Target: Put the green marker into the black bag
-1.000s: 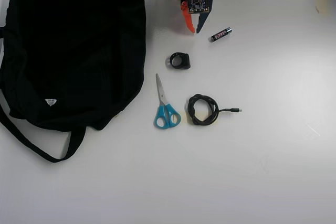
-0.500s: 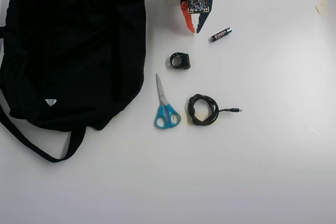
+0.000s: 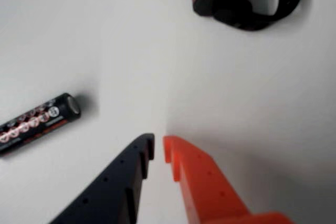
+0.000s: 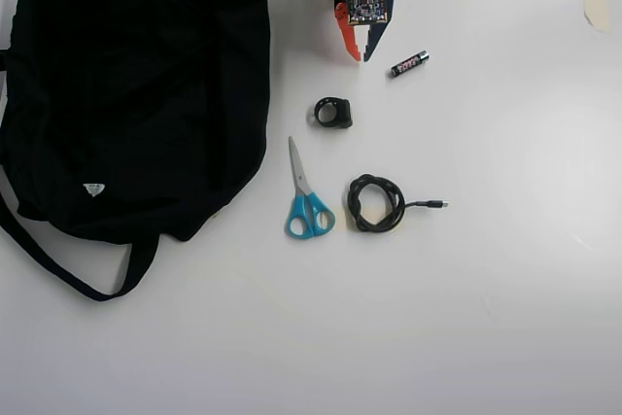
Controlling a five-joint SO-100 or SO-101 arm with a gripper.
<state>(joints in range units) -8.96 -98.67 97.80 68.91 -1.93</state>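
Green marker: absent from both views, presumably inside the large rounded black fabric bag at left; orange-and-dark gripper rests nearly closed, empty.

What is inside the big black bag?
Nobody can tell. In the overhead view the black bag shows only dark fabric, so its inside is hidden. No green marker lies on the table.

battery, black ring clip, blue-handled scissors, coiled cable
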